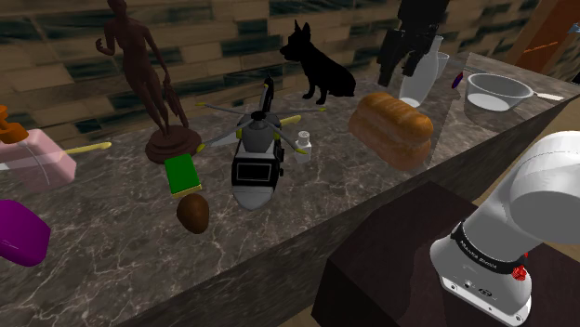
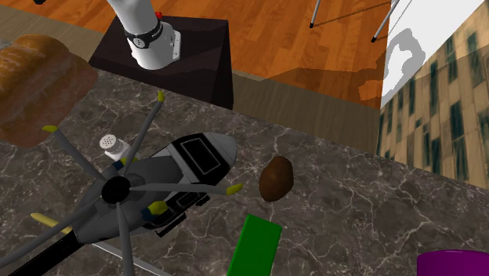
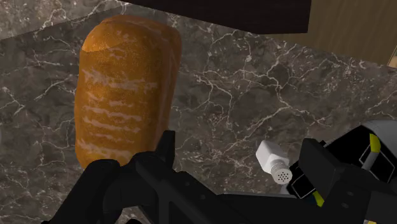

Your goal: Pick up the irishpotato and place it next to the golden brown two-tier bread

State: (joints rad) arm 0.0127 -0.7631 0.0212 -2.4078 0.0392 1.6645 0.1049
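Surveying the shoulder view from its left: a purple object (image 1: 19,232) and a pink box (image 1: 42,165) sit at the left end of the marble table (image 1: 112,251). A brown statue (image 1: 138,60) stands next, with a green block (image 1: 183,173) at its 6 o'clock. The brown potato (image 1: 192,214) rests on the table just beside that block, at the block's 6 o'clock. A grey helicopter (image 1: 256,163) sits at the potato's 2 o'clock, a white shaker (image 1: 303,149) near its right side and a black dog (image 1: 318,65) at its 1 o'clock. The golden-brown bread (image 1: 392,127) lies at the shaker's 3 o'clock, well apart from the potato, with the helicopter between them. The tool (image 1: 398,65) hangs at the bread's 12 o'clock. It does not hold the potato, and how far it is open cannot be told. A glass vase (image 1: 423,79) and a grey pan (image 1: 497,93) follow.
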